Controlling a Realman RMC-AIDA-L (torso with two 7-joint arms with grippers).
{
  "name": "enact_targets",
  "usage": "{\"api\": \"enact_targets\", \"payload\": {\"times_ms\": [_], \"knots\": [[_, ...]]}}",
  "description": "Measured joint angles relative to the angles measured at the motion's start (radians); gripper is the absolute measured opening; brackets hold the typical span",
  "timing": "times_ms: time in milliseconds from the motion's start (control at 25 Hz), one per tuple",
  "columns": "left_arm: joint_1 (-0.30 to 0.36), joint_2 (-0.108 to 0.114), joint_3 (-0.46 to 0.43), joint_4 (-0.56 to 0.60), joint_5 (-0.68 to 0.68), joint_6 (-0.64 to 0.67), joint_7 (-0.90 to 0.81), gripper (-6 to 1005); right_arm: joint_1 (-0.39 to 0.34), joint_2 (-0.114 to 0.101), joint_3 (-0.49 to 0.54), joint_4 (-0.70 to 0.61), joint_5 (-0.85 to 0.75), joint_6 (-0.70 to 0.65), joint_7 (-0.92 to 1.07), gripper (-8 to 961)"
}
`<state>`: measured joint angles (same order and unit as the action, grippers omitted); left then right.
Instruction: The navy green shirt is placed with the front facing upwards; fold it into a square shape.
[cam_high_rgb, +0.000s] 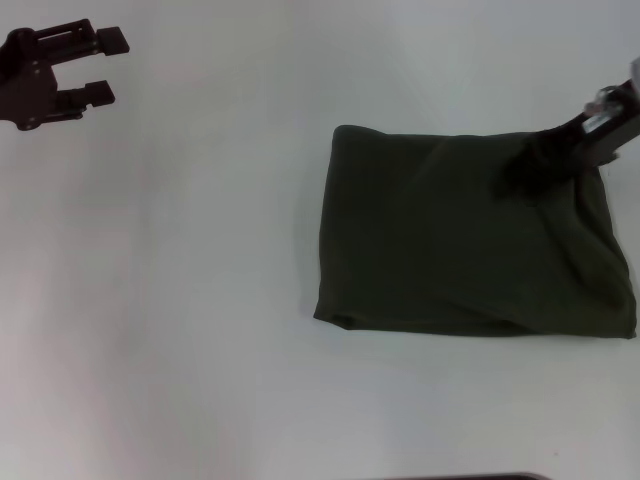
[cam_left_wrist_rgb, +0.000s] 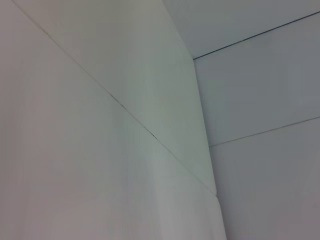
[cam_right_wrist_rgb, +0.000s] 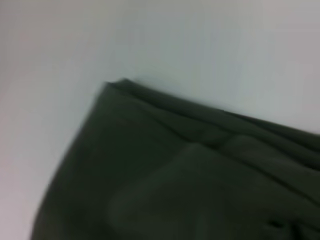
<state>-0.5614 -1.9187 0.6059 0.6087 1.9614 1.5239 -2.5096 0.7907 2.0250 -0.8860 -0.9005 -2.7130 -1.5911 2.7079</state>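
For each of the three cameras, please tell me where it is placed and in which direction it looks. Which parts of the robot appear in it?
Head view: from the robot's head, looking down at the white table; shows the folded navy green shirt, the left tool far left, the right tool on the shirt.
Left wrist view: faces only pale panels; no robot parts.
Right wrist view: close over the shirt's layered edge; no robot parts.
Head and right wrist views share the shirt.

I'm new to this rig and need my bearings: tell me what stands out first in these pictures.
The shirt stands out first: a dark green folded block on the white table, right of centre. The right gripper is low at its far right corner, over the cloth. The left gripper is far off at the table's far left, fingers open and empty.
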Motion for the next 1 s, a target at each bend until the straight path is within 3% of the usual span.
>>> {"api": "enact_targets", "payload": {"times_ms": [200,320,400,520,720,1000], "knots": [[0.002,0.000,-0.002,0.000,0.000,-0.001,0.003,827,-0.046,-0.034,0.030,-0.176,-0.020,-0.095,0.038,541],[0.003,-0.001,-0.002,-0.001,-0.004,-0.001,0.004,826,-0.071,-0.077,0.052,-0.248,-0.058,-0.124,0.079,541],[0.003,-0.001,-0.002,-0.001,-0.006,0.000,0.004,826,-0.080,-0.093,0.075,-0.258,-0.086,-0.124,0.093,540],[0.003,-0.002,-0.002,-0.001,-0.005,-0.001,0.004,826,-0.087,-0.091,0.116,-0.259,-0.054,-0.125,0.070,541],[0.003,-0.004,-0.002,-0.001,-0.005,0.004,0.005,826,-0.080,-0.061,0.113,-0.223,-0.025,-0.106,0.025,542],[0.009,-0.009,-0.002,-0.002,-0.005,0.006,0.007,825,-0.102,-0.067,0.116,-0.150,-0.031,-0.086,0.012,541]]}}
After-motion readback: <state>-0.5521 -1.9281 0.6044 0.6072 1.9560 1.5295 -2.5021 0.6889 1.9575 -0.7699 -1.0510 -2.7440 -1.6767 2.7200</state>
